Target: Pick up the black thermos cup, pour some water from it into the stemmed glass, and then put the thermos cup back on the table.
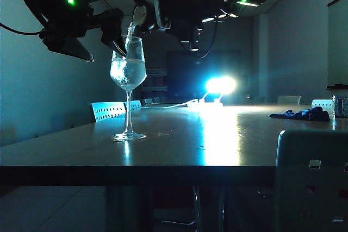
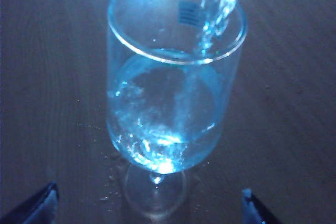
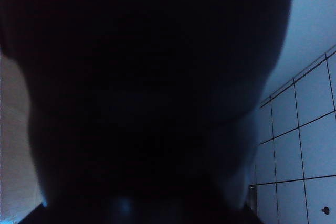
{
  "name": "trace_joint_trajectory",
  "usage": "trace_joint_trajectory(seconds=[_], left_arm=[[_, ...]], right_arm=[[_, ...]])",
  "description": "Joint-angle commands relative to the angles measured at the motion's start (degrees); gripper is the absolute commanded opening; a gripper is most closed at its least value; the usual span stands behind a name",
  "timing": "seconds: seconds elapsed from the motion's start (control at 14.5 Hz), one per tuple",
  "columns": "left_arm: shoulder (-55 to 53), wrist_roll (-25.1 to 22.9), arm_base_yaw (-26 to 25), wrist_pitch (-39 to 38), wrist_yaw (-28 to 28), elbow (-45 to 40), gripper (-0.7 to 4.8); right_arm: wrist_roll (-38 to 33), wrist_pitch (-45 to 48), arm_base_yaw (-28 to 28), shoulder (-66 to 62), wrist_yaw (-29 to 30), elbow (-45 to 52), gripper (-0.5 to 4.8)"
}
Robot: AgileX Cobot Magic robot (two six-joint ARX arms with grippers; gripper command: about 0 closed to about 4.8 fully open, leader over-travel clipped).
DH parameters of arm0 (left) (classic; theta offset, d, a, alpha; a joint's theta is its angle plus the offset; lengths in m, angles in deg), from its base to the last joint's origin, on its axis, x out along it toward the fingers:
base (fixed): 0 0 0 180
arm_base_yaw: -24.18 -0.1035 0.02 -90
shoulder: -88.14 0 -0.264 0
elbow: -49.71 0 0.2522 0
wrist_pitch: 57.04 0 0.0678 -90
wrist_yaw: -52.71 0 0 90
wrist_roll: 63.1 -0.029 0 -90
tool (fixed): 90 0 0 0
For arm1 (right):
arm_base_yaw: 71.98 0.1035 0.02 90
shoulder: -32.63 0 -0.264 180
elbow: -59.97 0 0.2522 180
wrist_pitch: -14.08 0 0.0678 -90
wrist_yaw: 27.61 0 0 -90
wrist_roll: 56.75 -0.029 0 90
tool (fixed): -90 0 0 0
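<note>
Water [image 1: 130, 30] streams from the tilted black thermos cup [image 1: 142, 5] into the stemmed glass [image 1: 128, 72], which stands upright on the table [image 1: 179, 145] toward its left side in the exterior view. The cup hangs above and just to the right of the glass rim, its pale spout angled down over the bowl; the stream breaks into bubbles in a bowl that is already about half full. The glass's round foot sits flat on the glossy wood, with a few droplets scattered around it in the left wrist view.

The right gripper [image 1: 163, 9] holds the thermos cup up near the top of the exterior view — its jaws clamped on the dark body, which fills nearly the whole right wrist view [image 3: 152, 98] as a black mass against a tiled ceiling. The left gripper [image 2: 149, 205] hovers beside the glass on its left, jaws spread wide and grasping nothing; only its two fingertips [image 2: 39, 205] show in the left wrist view, one on either side of the glass's foot and clear of it.

Farther back on the table a bright lamp [image 1: 220, 85] glares across the wood, and a dark blue cloth [image 1: 302, 114] lies crumpled near the right edge — well apart from the glass.
</note>
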Motion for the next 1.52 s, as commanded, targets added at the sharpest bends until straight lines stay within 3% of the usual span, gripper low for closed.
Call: trace_joint_trajectory(seconds=[0.07,1.52], left_arm=[[0.2,0.0,0.1,0.5,0.2,0.3,4.79],[0.2,0.0,0.1,0.5,1.1,0.3,4.79]], right_arm=[[0.2,4.0,0.1,1.0,0.3,-0.9,0.76],[-0.1,2.7,0.0,1.0,0.2,-0.9,0.76]])
